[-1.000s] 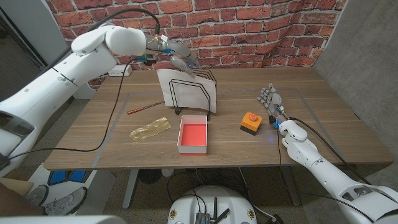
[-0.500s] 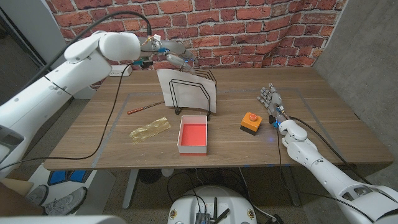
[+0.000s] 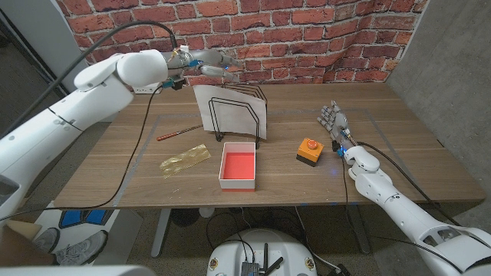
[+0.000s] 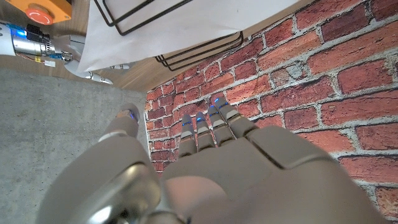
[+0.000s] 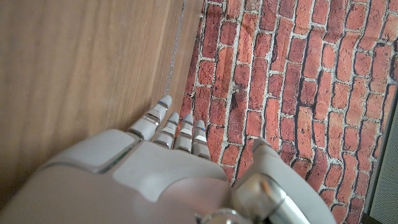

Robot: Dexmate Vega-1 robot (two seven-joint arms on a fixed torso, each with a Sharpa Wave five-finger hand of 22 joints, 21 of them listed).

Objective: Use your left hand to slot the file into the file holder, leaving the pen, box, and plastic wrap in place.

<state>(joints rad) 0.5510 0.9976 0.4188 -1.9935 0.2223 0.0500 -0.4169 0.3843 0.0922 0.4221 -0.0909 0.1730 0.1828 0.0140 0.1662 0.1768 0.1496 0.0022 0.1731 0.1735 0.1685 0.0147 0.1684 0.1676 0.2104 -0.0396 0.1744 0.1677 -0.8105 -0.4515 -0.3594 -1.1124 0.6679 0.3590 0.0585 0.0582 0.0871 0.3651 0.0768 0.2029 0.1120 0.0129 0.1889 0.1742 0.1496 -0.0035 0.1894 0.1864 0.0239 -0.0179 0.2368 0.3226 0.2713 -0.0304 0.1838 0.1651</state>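
Already slotted: thin, floppy file (image 3: 230, 109) in file holder (image 3: 239, 116), just below empty, open left hand (image 3: 213, 64); take its top edge.

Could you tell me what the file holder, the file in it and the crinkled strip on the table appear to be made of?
The file holder looks like bent black metal wire: thin open loops with a dull finish. The file standing in it seems to be white paper or thin card, matte and flat. The plastic wrap looks like thin yellowish film, crinkled and slightly glossy, though foil cannot be ruled out.
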